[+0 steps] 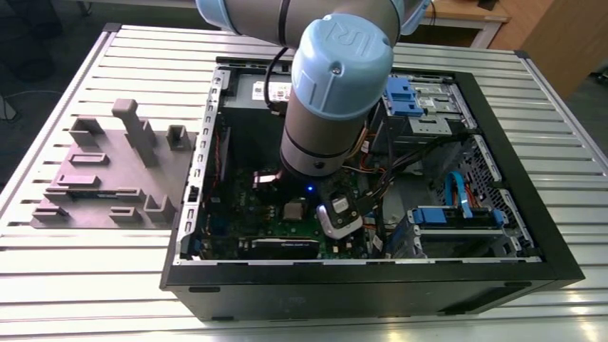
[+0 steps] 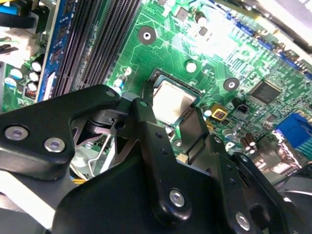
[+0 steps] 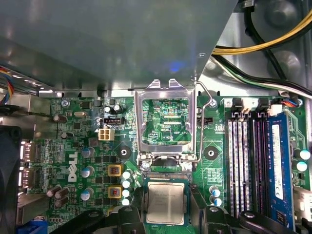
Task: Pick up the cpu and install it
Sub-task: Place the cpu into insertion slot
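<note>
The hand straddles the cpu, fingers spread apart on either side; the cpu sits in the motherboard socket. The retention frame stands hinged open.

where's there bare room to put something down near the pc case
Free: the slatted table around the grey fixture, and the strip along the exterior view's right of the pc case. Crowded: inside the case, where the arm, cables and drive bays fill it; the gripper sits at the cpu.
</note>
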Robot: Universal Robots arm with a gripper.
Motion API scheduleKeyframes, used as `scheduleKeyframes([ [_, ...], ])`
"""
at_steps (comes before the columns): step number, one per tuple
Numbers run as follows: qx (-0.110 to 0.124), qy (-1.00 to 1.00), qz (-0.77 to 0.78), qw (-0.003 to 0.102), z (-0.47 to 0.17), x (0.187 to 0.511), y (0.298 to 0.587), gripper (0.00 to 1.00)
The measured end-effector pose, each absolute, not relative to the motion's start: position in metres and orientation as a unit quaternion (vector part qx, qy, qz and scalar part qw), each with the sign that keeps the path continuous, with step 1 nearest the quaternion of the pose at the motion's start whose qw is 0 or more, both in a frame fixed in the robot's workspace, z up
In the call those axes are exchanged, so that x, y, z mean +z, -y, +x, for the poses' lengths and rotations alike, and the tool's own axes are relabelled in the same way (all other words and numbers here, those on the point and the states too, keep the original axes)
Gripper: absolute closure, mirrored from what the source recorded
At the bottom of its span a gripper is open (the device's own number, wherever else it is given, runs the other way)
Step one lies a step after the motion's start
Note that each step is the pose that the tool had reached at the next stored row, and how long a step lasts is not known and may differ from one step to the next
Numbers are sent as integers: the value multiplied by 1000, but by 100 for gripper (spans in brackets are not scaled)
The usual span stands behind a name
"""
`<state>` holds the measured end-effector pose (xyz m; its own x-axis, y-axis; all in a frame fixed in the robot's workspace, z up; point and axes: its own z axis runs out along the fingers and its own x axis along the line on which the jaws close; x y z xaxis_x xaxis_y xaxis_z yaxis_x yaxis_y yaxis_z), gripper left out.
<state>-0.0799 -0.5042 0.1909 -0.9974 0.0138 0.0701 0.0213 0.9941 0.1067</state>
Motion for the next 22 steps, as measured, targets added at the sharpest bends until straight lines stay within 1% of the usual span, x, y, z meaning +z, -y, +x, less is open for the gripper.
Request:
scheduleKeyframes([
  [22,-55,998,7,35,-80,191,502,53],
])
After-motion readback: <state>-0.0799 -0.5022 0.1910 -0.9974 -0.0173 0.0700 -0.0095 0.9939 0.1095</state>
